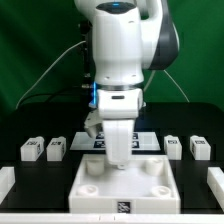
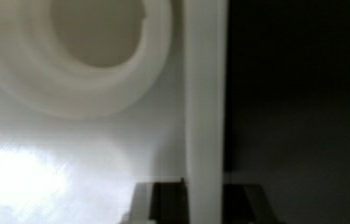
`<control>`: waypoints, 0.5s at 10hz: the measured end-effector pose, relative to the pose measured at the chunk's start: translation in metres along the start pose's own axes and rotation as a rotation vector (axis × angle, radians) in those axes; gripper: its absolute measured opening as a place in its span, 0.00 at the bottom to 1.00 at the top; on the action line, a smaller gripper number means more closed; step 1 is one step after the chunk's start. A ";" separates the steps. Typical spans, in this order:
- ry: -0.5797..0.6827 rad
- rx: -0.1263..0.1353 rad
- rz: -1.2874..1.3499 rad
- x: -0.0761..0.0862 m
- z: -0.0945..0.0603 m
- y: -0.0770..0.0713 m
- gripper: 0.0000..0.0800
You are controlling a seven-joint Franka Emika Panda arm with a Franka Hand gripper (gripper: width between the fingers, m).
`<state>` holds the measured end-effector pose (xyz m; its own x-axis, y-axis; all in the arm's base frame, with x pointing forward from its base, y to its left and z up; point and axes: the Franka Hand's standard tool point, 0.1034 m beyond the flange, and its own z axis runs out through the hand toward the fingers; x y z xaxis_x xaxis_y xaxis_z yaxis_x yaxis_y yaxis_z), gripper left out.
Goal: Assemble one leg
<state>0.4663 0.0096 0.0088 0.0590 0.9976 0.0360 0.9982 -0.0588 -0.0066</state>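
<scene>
Finding no leg (image 1: 57, 148) fitted: four lie loose flanking the tabletop (image 1: 125, 192); end effector (image 1: 118, 152) seemingly clamps its wall.

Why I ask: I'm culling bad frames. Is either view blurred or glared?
Wrist view: too close, everything soft, glare blown out on the white tabletop. Exterior view: evenly lit, mildly soft; a loose leg reads clearly on the black table.
</scene>
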 end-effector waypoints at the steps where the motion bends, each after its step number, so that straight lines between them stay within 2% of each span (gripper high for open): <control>1: 0.016 -0.014 0.006 0.019 -0.001 0.012 0.07; 3: 0.046 -0.030 0.001 0.051 0.004 0.027 0.07; 5: 0.040 -0.006 0.005 0.056 0.004 0.027 0.07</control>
<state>0.4963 0.0637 0.0064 0.0636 0.9951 0.0761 0.9980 -0.0638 -0.0007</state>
